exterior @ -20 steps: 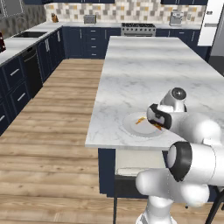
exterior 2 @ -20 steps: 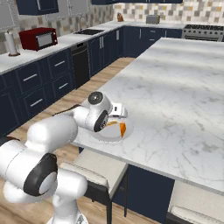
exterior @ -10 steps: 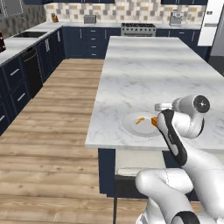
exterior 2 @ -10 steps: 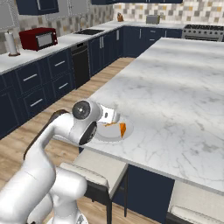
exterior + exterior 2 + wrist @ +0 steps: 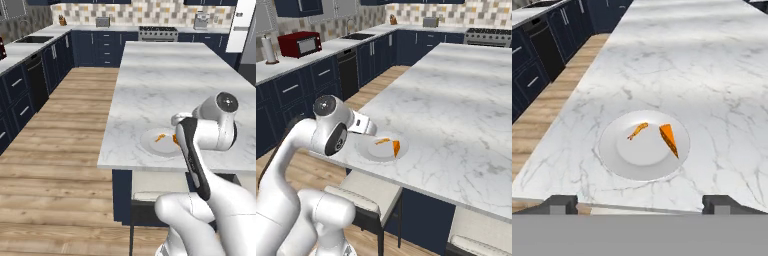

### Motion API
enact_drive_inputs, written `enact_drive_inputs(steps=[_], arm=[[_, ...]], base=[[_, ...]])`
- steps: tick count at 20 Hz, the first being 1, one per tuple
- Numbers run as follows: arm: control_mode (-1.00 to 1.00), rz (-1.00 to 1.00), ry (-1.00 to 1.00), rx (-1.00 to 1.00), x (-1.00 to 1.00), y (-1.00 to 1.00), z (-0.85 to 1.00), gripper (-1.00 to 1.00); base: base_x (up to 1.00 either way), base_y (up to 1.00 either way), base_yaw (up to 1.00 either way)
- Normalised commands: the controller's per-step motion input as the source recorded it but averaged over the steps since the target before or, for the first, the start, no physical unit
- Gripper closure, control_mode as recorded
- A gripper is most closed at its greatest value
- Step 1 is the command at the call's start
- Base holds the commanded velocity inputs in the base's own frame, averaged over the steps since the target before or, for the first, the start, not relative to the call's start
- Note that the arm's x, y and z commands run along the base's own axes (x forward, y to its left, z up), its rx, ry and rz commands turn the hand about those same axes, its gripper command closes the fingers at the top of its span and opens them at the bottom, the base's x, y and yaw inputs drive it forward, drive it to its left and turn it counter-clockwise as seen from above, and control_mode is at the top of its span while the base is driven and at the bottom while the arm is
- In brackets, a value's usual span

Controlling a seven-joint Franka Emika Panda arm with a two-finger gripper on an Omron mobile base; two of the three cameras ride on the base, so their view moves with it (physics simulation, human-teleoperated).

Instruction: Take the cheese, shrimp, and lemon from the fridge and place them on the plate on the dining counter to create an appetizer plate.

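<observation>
Spread wide and empty, the two-finger gripper is seen with its dark fingertips far apart at the bottom of the hand view, raised above the near edge of the counter. Compared with a second ago, when the hand was bent down over the plate, the white arm has been drawn back and up, so the plate is now uncovered in the right base view.

The long dining counter with its white grey-veined marble top and navy blue base is unchanged in position. Near its front edge lies the round shallow white plate (where it was a second ago). On the plate, two pieces are found: the small orange wedge-shaped cheese towards one side, and the thin curved orange shrimp just beside it, the two apart and not touching. Both are also visible on the plate in the right base view, the cheese and the shrimp. In the left base view the cheese is partly hidden behind the arm.
</observation>
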Motion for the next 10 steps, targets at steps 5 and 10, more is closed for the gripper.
enact_drive_inputs(steps=[5,10], arm=[[-1.0,0.0,0.0,0.0,-0.58,0.29,-0.01,-1.0],[-1.0,0.0,-0.06,-0.01,-0.7,0.41,0.0,-1.0]], base=[[0.0,0.0,0.0],[0.0,0.0,0.0]])
